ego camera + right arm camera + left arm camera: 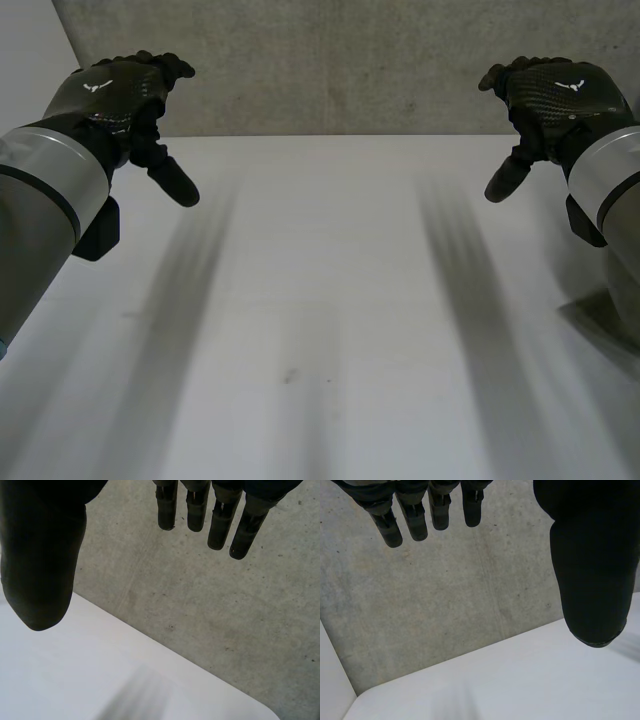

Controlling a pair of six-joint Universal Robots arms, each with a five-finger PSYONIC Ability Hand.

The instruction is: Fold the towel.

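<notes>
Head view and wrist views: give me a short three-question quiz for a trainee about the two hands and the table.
1. What colour is the table?
2. True or false: the left hand is curled round a cloth.
3. The right hand is: A) pressed flat on the table; B) raised in the air, fingers straight, holding nothing; C) gripping the other hand.
Key: 1 white; 2 false; 3 B.
</notes>
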